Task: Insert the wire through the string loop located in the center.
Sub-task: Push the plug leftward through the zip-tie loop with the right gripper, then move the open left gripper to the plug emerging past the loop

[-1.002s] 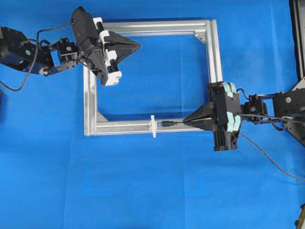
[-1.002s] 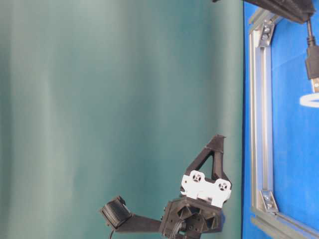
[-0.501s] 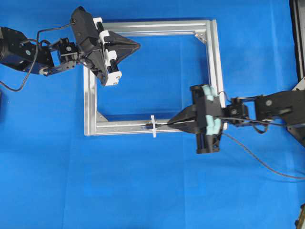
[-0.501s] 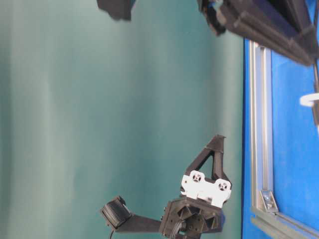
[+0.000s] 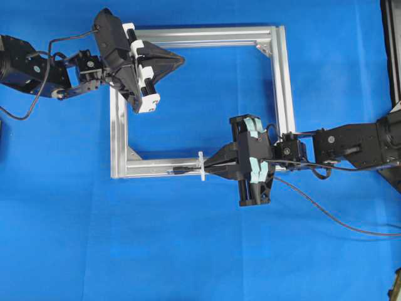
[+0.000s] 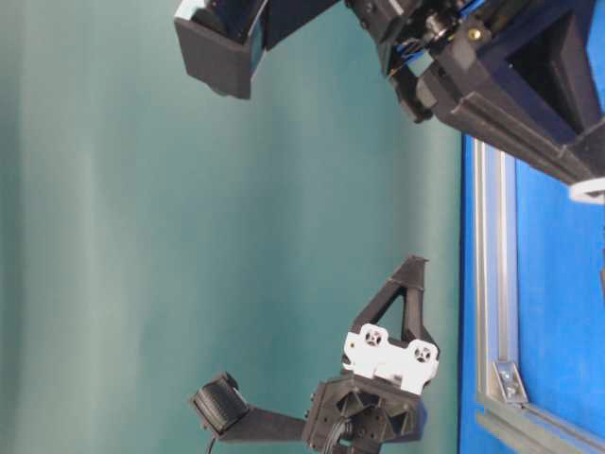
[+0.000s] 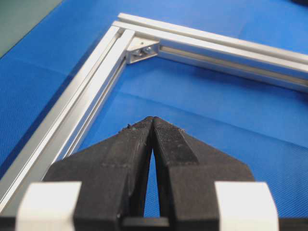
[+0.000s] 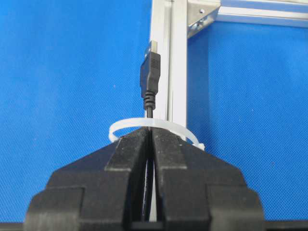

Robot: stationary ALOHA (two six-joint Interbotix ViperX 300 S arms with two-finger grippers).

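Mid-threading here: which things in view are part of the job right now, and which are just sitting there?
In the job:
- wire, plug already past the loop
- string loop
- right gripper, shut on the wire

Just there:
- aluminium frame
- left gripper, shut, empty, over the frame's far corner
- blue cloth

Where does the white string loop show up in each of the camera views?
Overhead: string loop on the frame's lower bar, at the right gripper's tips.
Table-level: white arc at the right edge.
Left wrist: not in it.
Right wrist: centre, ringing the wire.
Shared landmark: the silver frame.
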